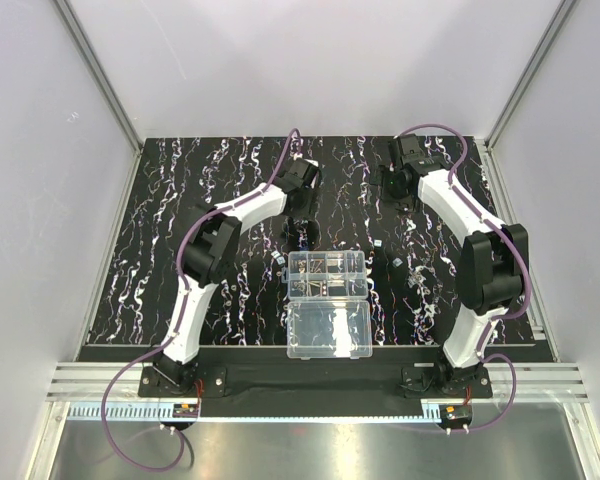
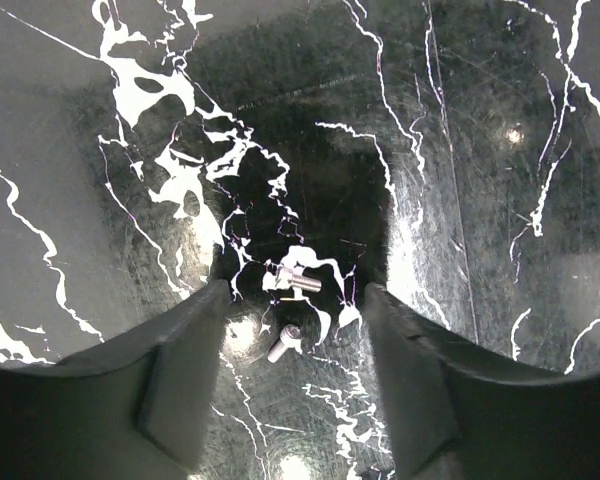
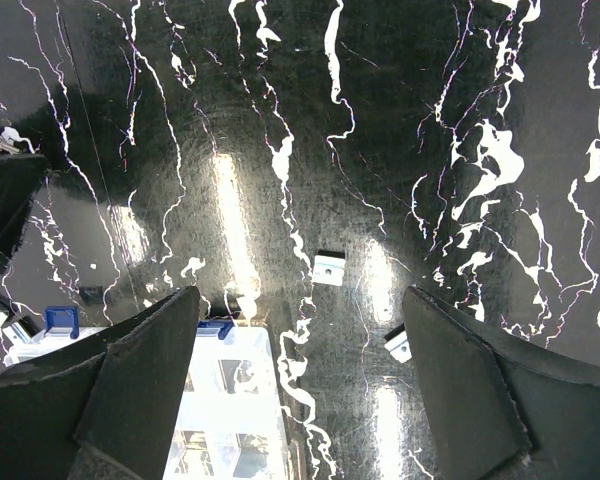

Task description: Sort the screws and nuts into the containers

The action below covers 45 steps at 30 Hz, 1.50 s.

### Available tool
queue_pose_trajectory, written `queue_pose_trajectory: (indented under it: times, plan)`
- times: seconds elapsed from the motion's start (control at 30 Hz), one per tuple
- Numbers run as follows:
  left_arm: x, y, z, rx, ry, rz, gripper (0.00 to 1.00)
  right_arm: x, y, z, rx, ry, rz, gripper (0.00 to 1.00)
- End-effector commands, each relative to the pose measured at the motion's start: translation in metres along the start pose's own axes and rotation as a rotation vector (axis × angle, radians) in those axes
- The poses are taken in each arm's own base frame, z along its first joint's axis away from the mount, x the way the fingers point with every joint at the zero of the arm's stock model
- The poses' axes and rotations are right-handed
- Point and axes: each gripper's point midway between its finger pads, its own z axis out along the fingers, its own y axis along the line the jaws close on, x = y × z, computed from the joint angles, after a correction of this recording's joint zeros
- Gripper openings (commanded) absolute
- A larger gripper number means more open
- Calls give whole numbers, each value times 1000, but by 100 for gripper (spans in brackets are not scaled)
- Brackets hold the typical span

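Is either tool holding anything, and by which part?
Nothing is held. The left tool stands open over two screws lying loose on the mat; the right tool is open and empty.

Black mat (image 1: pixel 160 260) with white-purple streaks, clear organizer box (image 1: pixel 330 303) lying open near the front, loose screws (image 2: pixel 298 282) and nuts (image 3: pixel 329 268) scattered around.

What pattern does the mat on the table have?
The mat is black with white and purplish marble-like streaks, clearest in the top external view.
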Motion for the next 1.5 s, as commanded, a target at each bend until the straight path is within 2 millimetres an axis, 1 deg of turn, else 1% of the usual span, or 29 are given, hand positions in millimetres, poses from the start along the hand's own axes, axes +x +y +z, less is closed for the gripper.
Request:
queue_pose_trajectory:
  times: [0.0,0.07,0.23,0.43,0.5,0.6,0.73,0.87,0.9,0.97,1.0,1.03,1.1,1.13,1.2,1.23,1.27,1.3,1.33,1.37,1.4,1.43,1.47]
  plan:
    - [1,6,9,-42,1,-14,58,-13,-5,-11,13,-56,-5,90]
    - [4,6,11,-38,5,-10,52,-13,-4,-10,11,-56,-5,89]
    - [10,6,18,-32,21,-3,44,-11,-5,-9,12,-44,-6,89]
    - [14,6,19,-28,27,8,26,-12,-4,-9,12,-44,-6,88]
    - [11,4,19,-13,6,27,22,-10,-3,-7,9,-37,-6,88]
    - [10,4,17,-6,-6,35,19,-9,-3,-5,4,-26,-7,87]
    - [9,4,12,-4,-15,34,18,-9,-4,-5,9,-27,-7,87]
    - [1,2,-5,7,-45,24,18,-10,-6,-4,22,-29,4,87]
    - [-4,2,-15,13,-62,16,18,-10,-8,-4,33,-28,12,87]
    - [-10,-1,-28,26,-86,14,18,-10,-11,-4,43,-32,35,87]
    - [-12,-1,-35,30,-98,11,18,-10,-11,-6,40,-38,43,87]
    - [-18,-3,-47,41,-119,8,18,-12,-14,-8,37,-46,57,88]
    - [-19,-5,-59,52,-118,12,19,-15,-15,-11,28,-60,75,89]
    - [-24,-9,-71,67,-130,14,19,-16,-18,-12,31,-65,89,89]
    - [-18,-15,-83,77,-116,32,19,-13,-22,-12,32,-57,106,91]
    - [-17,-17,-93,87,-122,36,19,-12,-25,-12,34,-56,116,91]
    - [-13,-25,-100,100,-119,52,19,-10,-26,-11,30,-52,131,91]
    - [-10,-29,-105,108,-120,55,19,-3,-28,-9,29,-41,138,92]
    - [-8,-34,-115,123,-128,62,19,-3,-27,-8,15,-47,150,92]
    - [-2,-44,-121,142,-125,75,19,2,-31,-8,18,-40,169,93]
    - [2,-51,-126,154,-123,84,19,5,-33,-7,19,-38,178,93]
    - [8,-65,-133,183,-121,108,19,5,-34,-7,18,-45,190,96]
    - [12,-71,-143,198,-125,119,19,5,-37,-10,25,-54,199,98]
